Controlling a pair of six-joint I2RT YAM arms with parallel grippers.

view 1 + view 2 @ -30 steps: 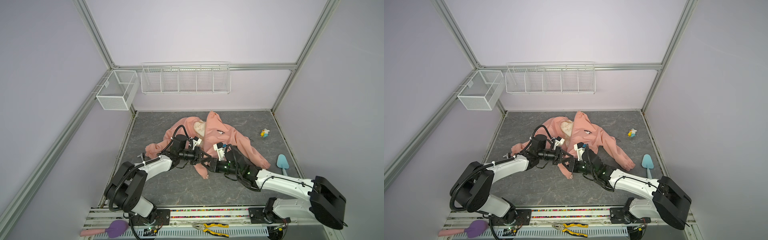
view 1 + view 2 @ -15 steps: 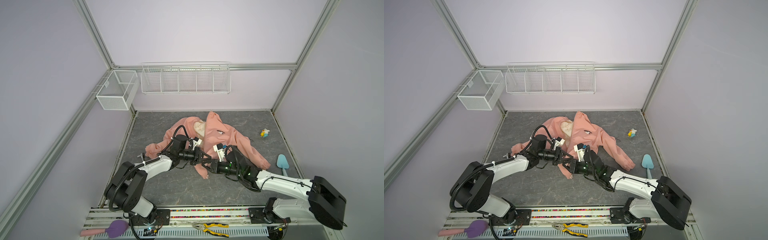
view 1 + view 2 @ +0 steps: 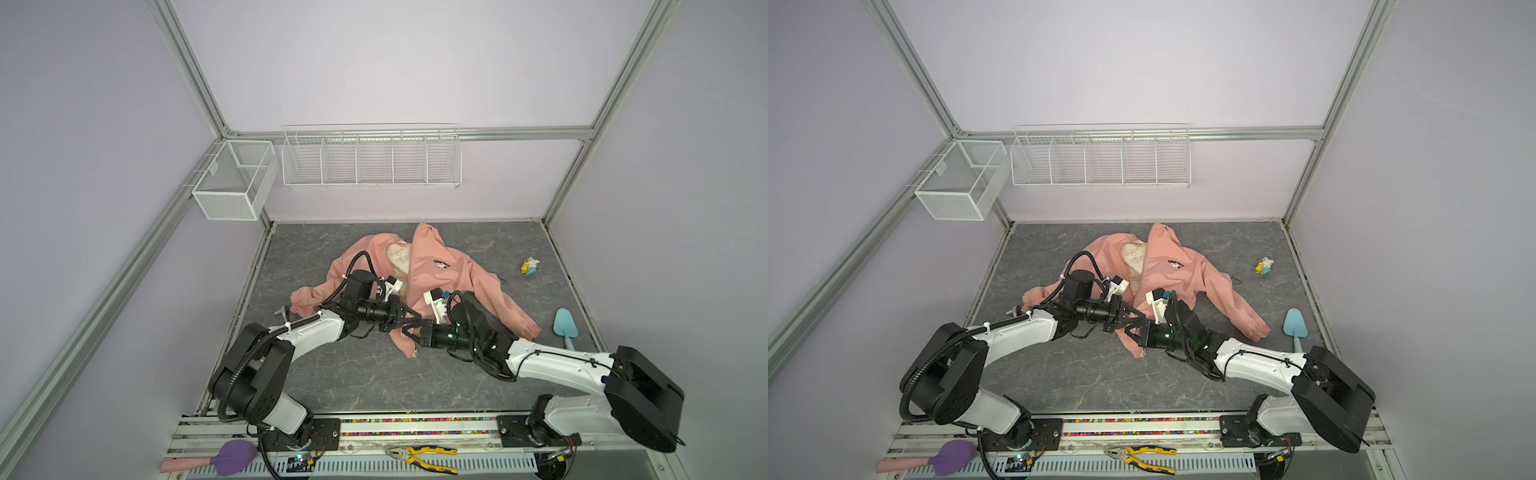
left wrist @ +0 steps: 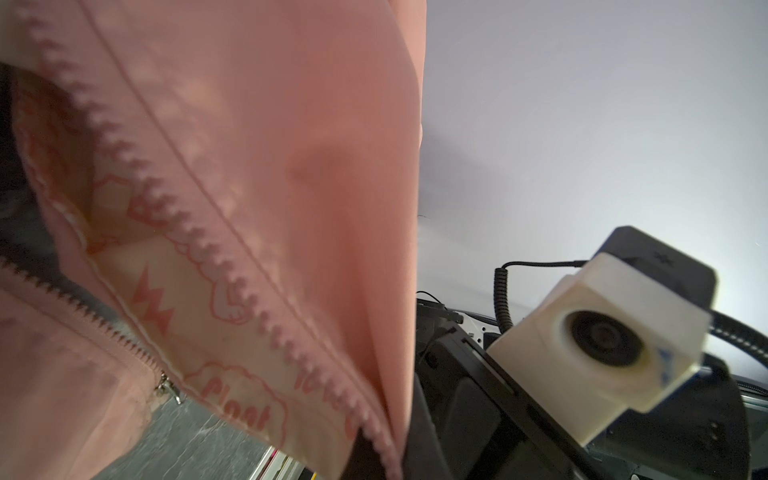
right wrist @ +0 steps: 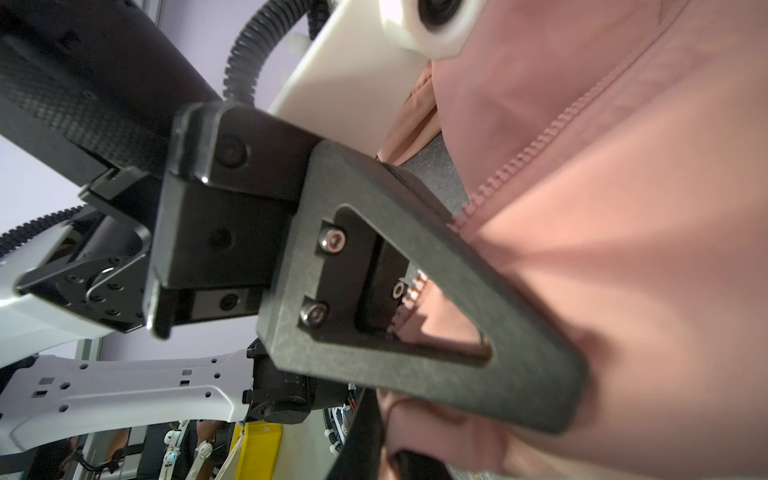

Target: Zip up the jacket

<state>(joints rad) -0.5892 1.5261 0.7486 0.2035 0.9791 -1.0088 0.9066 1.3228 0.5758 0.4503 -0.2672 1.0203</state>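
Left hand [image 3: 415,321] is clamped on the near front edge of the jacket [image 3: 449,274], mid-surface [image 3: 374,374]. Meeting it there is the right hand [image 3: 405,330], jaws narrow, though I cannot tell if it grips. The zipper [image 4: 199,232] rows lie apart with the lining [image 3: 399,257] showing, so I'd judge the zipping not yet begun.
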